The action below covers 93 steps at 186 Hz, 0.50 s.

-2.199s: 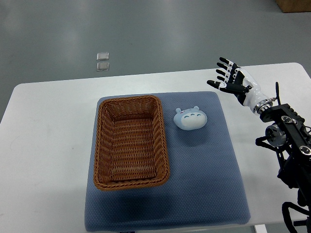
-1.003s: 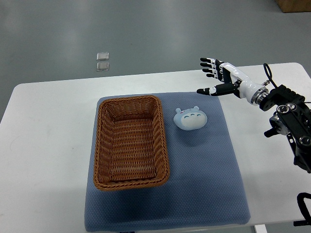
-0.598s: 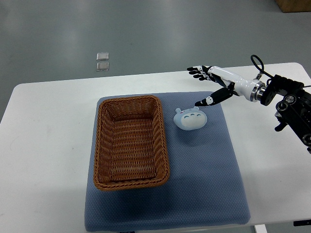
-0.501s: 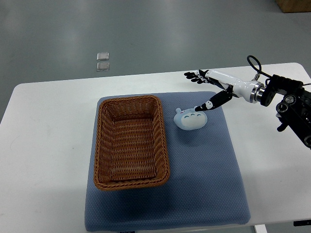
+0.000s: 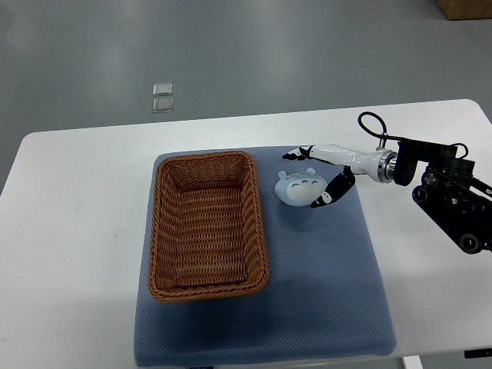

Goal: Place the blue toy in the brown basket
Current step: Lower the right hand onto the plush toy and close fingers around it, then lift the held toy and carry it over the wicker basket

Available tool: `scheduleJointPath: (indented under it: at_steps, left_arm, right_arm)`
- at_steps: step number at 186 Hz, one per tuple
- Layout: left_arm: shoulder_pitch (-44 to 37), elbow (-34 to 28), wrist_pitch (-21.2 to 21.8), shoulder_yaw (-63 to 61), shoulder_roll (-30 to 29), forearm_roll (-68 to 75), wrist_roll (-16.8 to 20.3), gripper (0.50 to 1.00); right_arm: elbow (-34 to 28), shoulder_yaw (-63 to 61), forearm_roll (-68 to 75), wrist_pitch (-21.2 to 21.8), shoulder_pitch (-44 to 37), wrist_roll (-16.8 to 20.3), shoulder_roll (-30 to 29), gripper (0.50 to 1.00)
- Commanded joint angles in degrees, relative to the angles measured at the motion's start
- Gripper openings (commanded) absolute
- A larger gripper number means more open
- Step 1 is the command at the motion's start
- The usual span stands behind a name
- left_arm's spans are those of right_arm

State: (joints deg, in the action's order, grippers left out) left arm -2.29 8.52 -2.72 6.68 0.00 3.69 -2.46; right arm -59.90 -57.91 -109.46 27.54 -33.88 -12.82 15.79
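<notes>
Right robot hand (image 5: 314, 175) brackets the blue toy (image 5: 300, 187) with fingers spread, not yet clenched. It looks soft, light and rounded; gripping its sides seems best before lifting toward the brown basket (image 5: 206, 224) on the left.

The right hand (image 5: 321, 171) reaches in from the right edge, wrist level, fingers (image 5: 296, 153) and thumb spread apart.

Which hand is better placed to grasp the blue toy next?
The right hand. It already brackets the blue toy on the blue mat, fingers at the far side and thumb at the near right, not closed. The left arm is out of view.
</notes>
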Motion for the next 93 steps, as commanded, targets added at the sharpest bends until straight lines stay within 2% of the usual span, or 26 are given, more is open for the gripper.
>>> scheduleJointPath:
  at_steps: [1,20,47,56,64,65,70,71,72,73,74,75,86,87,93]
  left_arm:
    - [0.0,0.0,0.0,0.0,0.0,0.0,0.0,1.000]
    - [0.0,0.0,0.0,0.0,0.0,0.0,0.0,1.000]
    - [0.0,0.0,0.0,0.0,0.0,0.0,0.0,1.000]
    - [0.0,0.0,0.0,0.0,0.0,0.0,0.0,1.000]
    - [0.0,0.0,0.0,0.0,0.0,0.0,0.0,1.000]
    - [0.0,0.0,0.0,0.0,0.0,0.0,0.0,1.000]
    - [0.0,0.0,0.0,0.0,0.0,0.0,0.0,1.000]
    - [0.0,0.0,0.0,0.0,0.0,0.0,0.0,1.000]
    - [0.0,0.0,0.0,0.0,0.0,0.0,0.0,1.000]
    - [0.0,0.0,0.0,0.0,0.0,0.0,0.0,1.000]
    - [0.0,0.0,0.0,0.0,0.0,0.0,0.0,1.000]
    - [0.0,0.0,0.0,0.0,0.0,0.0,0.0,1.000]
    - [0.0,0.0,0.0,0.0,0.0,0.0,0.0,1.000]
    - [0.0,0.0,0.0,0.0,0.0,0.0,0.0,1.000]
    - [0.0,0.0,0.0,0.0,0.0,0.0,0.0,1.000]
  right_arm:
    - [1.0,0.9,-1.8,-1.8,0.0,0.1,-0.5,0.919]
    - [2.4,2.5,-4.3,-5.1,0.0,0.1,-1.4,0.889]
    - [2.5,2.9,-4.9,-5.2,0.3,0.1,-2.1,0.866]
    - [2.6,2.9,-5.0,-5.2,0.4,0.1,-2.4,0.840]
    - [2.9,2.9,-5.5,-5.4,0.4,0.1,-2.6,0.787]
    - [3.0,2.9,-5.7,-5.4,0.3,0.1,-2.7,0.764]
    - [3.3,2.9,-5.9,-5.5,0.3,0.1,-2.8,0.719]
    - [3.5,2.9,-6.1,-5.5,0.2,0.1,-2.8,0.693]
    - [3.5,2.9,-6.1,-5.5,0.2,0.1,-2.8,0.693]
    - [3.6,2.9,-6.2,-5.5,0.2,0.1,-2.9,0.664]
    - [3.6,2.9,-6.2,-5.5,0.2,0.1,-2.9,0.664]
    - [3.6,2.9,-6.2,-5.5,0.1,0.1,-3.0,0.638]
    - [3.7,2.9,-6.4,-5.6,0.0,0.1,-3.4,0.537]
    - [3.7,2.8,-6.5,-5.6,0.0,0.1,-3.4,0.513]
    - [3.7,2.7,-6.4,-5.7,0.0,0.1,-3.6,0.500]
